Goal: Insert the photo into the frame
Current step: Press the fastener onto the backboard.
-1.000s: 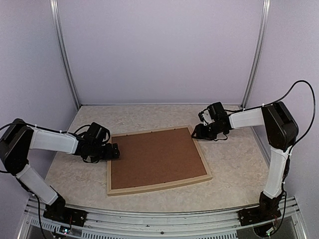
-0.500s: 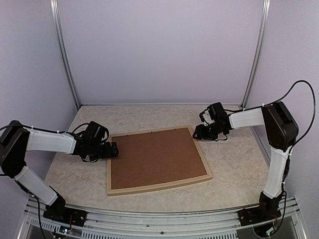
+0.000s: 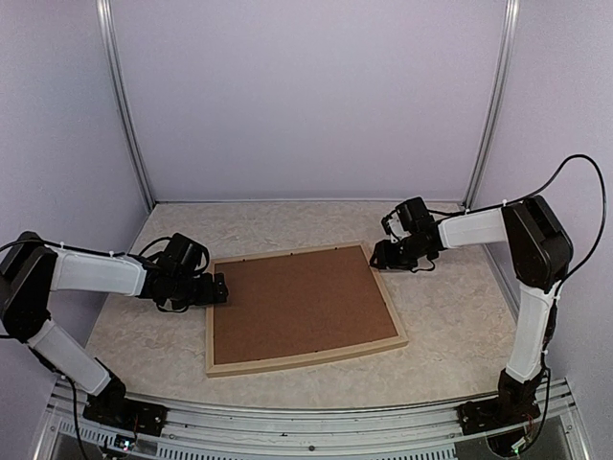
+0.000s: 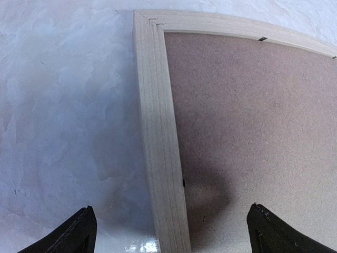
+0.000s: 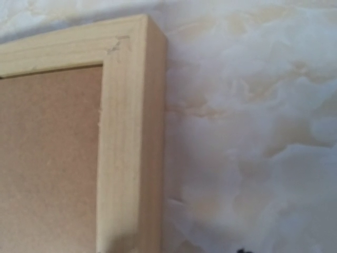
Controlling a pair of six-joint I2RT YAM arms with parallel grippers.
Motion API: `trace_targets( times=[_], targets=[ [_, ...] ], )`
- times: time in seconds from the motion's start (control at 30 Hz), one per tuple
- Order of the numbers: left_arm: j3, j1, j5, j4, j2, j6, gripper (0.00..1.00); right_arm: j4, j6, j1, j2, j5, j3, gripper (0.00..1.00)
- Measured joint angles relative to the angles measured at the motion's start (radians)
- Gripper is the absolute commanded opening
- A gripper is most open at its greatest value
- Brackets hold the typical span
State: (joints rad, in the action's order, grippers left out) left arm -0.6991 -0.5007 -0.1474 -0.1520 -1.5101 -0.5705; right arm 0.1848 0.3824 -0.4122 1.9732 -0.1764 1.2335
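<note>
The pale wood frame [image 3: 306, 356] lies flat on the table with a brown backing board [image 3: 302, 305] filling its opening. The photo is not in view. My left gripper [image 3: 218, 289] is low at the frame's left rail. In the left wrist view it is open [image 4: 171, 232], its fingertips [image 4: 79, 232] straddling the rail [image 4: 158, 132], one over the table and one over the board [image 4: 253, 116]. My right gripper [image 3: 378, 255] is at the frame's far right corner [image 5: 126, 132]. Its fingers barely show in the right wrist view.
The marbled tabletop [image 3: 450, 316] surrounds the frame. Pale walls and two metal posts [image 3: 488, 115] close in the back and sides. A black cable [image 3: 575, 172] loops over the right arm.
My left gripper rose slightly at the frame's left rail. The right gripper and the frame have hardly moved.
</note>
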Motion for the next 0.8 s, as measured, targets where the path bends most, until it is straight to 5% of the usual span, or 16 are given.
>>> trace_targets(
  times=[0.8],
  targets=[
    [0.005,0.000,-0.011,-0.006,-0.002,0.000,0.99,0.064,0.026,-0.098,0.005,0.222,0.045,0.51]
  ],
)
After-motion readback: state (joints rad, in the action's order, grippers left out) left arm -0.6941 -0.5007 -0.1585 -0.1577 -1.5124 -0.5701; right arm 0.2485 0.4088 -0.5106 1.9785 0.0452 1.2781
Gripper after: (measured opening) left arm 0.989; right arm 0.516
